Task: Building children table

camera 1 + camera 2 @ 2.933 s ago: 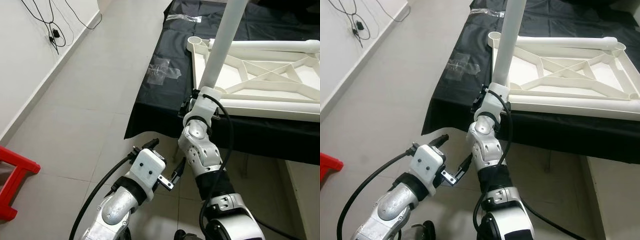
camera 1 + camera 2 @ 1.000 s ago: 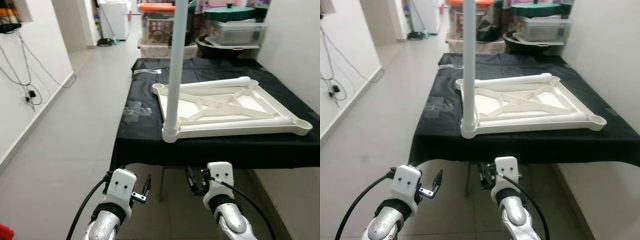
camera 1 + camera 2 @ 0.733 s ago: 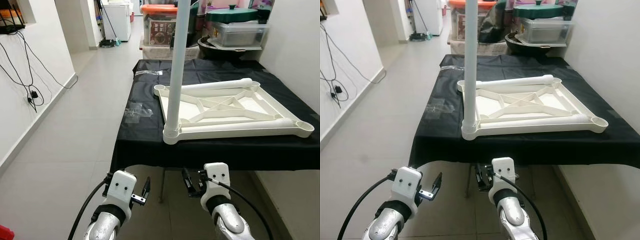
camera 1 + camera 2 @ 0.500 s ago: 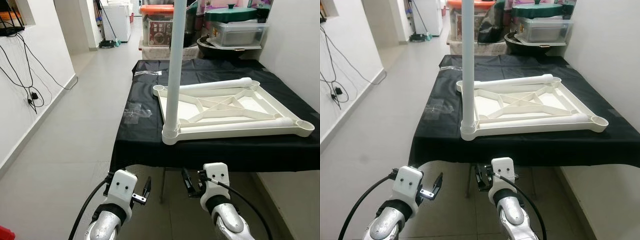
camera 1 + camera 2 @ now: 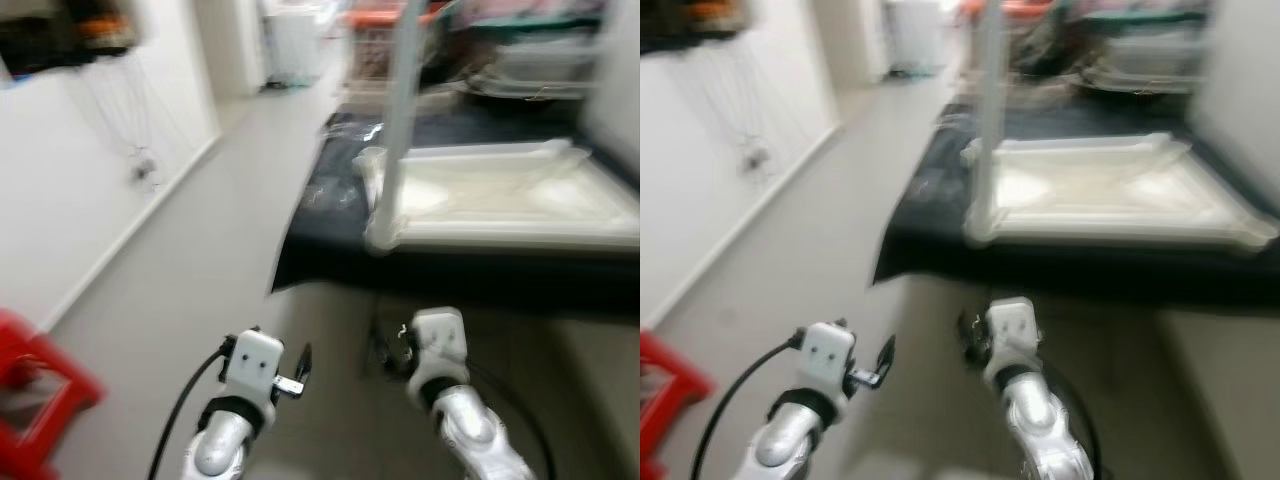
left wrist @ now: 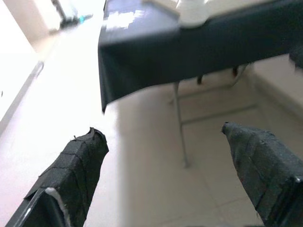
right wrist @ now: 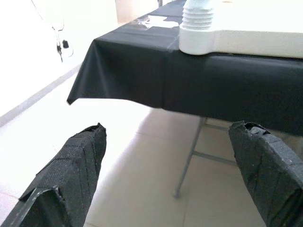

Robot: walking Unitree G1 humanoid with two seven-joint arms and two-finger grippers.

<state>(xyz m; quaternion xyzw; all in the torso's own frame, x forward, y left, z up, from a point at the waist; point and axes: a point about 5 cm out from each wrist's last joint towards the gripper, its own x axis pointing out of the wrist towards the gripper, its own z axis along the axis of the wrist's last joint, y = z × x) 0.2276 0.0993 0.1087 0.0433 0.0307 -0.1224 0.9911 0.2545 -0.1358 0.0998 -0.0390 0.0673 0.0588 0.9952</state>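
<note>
A blurred head view showed a black-draped tabletop (image 5: 330,262) carrying the upturned white children's table frame (image 5: 520,200), its near-left corner to the right of the tabletop's near-left corner and one white leg (image 5: 400,100) standing upright in that corner socket. Below the near edge, the left end effector (image 6: 165,156) and right end effector (image 7: 165,161) hung over the floor with fingers spread apart, holding nothing. The next leg likely needs steady footing first, then a straight, upright push into an empty corner socket.
</note>
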